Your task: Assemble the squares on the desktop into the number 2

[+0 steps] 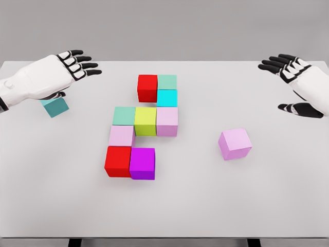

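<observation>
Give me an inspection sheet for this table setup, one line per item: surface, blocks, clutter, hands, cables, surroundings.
Surface: white table, flat, evenly lit.
Job's things: nine cubes grouped at centre, from the red cube at top to the magenta cube at bottom, sides touching. Loose pink cube sits apart to the right, turned askew. Teal cube lies at the left, partly hidden under the left hand.
Clutter: nothing seen.
Hands: left hand open, above the teal cube; right hand open at the right edge, holding nothing.
Cables: nothing seen.
Surroundings: plain grey backdrop; dark table legs at the bottom.
</observation>
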Available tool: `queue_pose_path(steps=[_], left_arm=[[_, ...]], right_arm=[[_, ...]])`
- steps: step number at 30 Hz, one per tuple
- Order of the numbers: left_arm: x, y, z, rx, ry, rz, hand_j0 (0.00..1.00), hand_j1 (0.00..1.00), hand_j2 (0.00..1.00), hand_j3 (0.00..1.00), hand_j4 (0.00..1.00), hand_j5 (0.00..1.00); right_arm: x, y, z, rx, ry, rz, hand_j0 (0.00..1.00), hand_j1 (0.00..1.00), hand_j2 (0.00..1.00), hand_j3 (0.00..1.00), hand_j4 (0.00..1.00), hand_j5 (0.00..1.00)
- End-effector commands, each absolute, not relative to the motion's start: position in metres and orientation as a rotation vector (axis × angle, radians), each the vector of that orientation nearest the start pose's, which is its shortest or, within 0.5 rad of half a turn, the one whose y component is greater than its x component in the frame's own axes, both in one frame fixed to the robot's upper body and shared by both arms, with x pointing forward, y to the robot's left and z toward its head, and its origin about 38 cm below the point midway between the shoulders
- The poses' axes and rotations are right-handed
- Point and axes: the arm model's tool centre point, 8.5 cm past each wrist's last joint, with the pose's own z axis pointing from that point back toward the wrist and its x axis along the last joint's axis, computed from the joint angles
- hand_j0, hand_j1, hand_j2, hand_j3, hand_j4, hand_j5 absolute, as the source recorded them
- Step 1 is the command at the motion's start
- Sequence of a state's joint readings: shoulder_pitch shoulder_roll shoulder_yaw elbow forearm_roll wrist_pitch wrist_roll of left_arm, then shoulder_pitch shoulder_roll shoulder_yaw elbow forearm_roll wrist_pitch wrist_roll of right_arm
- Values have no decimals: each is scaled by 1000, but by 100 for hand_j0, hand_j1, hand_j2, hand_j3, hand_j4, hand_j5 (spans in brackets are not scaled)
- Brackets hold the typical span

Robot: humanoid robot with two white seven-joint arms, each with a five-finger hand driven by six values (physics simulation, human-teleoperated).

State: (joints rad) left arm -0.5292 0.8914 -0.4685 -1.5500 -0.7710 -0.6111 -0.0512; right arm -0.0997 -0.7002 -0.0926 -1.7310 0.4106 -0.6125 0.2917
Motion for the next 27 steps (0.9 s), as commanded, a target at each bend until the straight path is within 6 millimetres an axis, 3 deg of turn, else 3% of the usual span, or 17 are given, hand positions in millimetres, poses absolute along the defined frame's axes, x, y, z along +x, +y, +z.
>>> queue_pose_path(steps=[1,3,4,5,8,12,14,17,19,22,27], left_arm=[[420,324,253,-1125,2049,2550,100,100,100,100,100,100],[420,324,253,-1125,2049,2550,100,100,100,100,100,100],[433,352,259,-1230,2033,2594,100,100,100,100,100,100],[436,358,258,-1251,2035,2607,100,100,100,100,100,100],[443,361,253,-1232,2044,2645,100,100,100,100,100,100],[456,364,253,-1231,2019,2691,100,100,100,100,100,100],[460,363,250,-1203,2016,2718,100,100,100,100,100,100],[464,364,249,-1180,1996,2758,100,100,100,100,100,100],[465,365,249,-1172,1954,2781,100,100,100,100,100,100],[469,365,249,-1169,1915,2806,100,100,100,100,100,100],[470,367,241,-1145,1906,2847,100,100,100,100,100,100]], right_arm=[[356,-359,251,-702,-1876,1540,100,100,100,100,100,100],[356,-359,251,-702,-1876,1540,100,100,100,100,100,100],[359,-346,232,-656,-1764,1647,100,100,100,100,100,100],[359,-344,233,-654,-1764,1661,100,100,100,100,100,100],[360,-353,239,-670,-1715,1721,100,100,100,100,100,100],[393,-355,263,-636,-1541,1989,100,100,100,100,100,100],[393,-353,269,-607,-1426,2139,100,100,100,100,100,100],[391,-335,260,-526,-1335,2289,100,100,100,100,100,100],[386,-313,251,-447,-1301,2399,100,100,100,100,100,100],[382,-304,251,-358,-1350,2368,100,100,100,100,100,100],[392,-315,265,-330,-1405,2250,99,99,99,99,99,99]])
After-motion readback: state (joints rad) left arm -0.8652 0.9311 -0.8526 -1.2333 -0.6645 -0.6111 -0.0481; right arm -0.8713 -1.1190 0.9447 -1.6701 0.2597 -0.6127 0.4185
